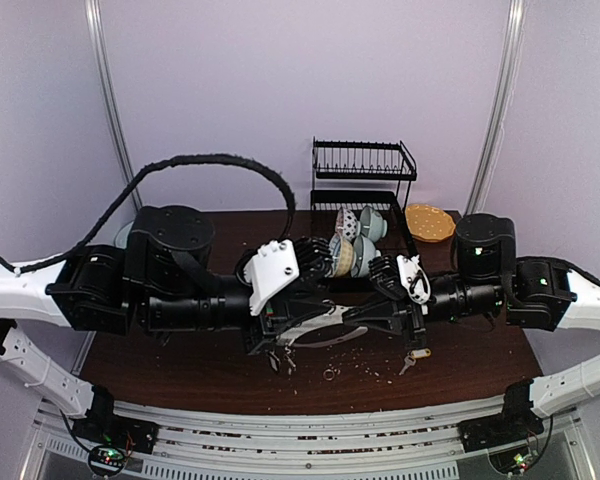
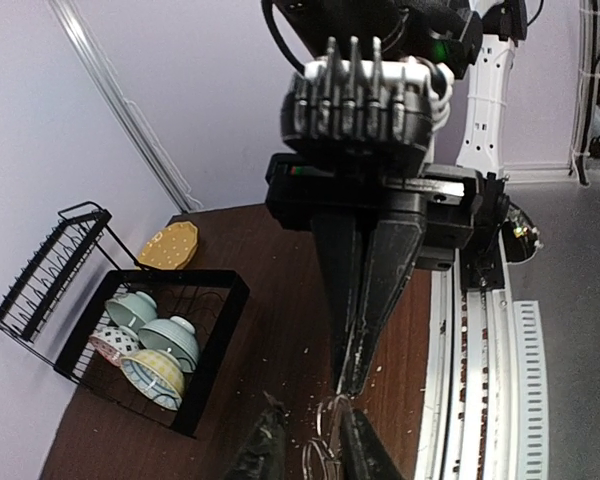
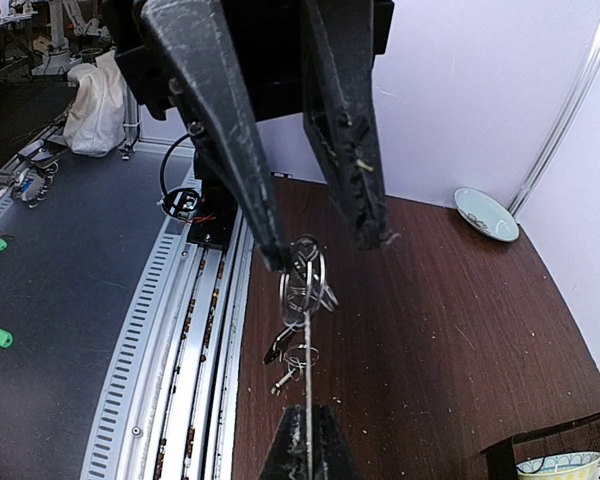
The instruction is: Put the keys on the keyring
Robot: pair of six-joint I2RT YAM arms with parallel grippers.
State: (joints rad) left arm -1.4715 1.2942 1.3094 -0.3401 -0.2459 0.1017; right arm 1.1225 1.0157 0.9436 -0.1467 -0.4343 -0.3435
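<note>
The keyring (image 1: 325, 338), a thin grey hoop, hangs between both arms over the table's middle. My right gripper (image 3: 307, 440) is shut on its wire (image 3: 307, 370), seen edge-on. Small rings (image 3: 306, 275) dangle from the hoop, resting against one fingertip (image 3: 277, 258) of my left gripper (image 3: 325, 250). In the left wrist view my left gripper (image 2: 315, 445) has its jaws apart, with the small rings (image 2: 330, 440) beside the right finger. The keys (image 1: 417, 355), a yellow tag with a silver key, lie on the table under the right arm, away from both grippers.
A black dish rack (image 1: 365, 175) with several bowls (image 1: 355, 240) stands at the back. A yellow plate (image 1: 430, 222) sits to its right, a pale plate (image 3: 487, 213) at the far left corner. A tiny loose ring (image 1: 329, 374) and crumbs lie near the front edge.
</note>
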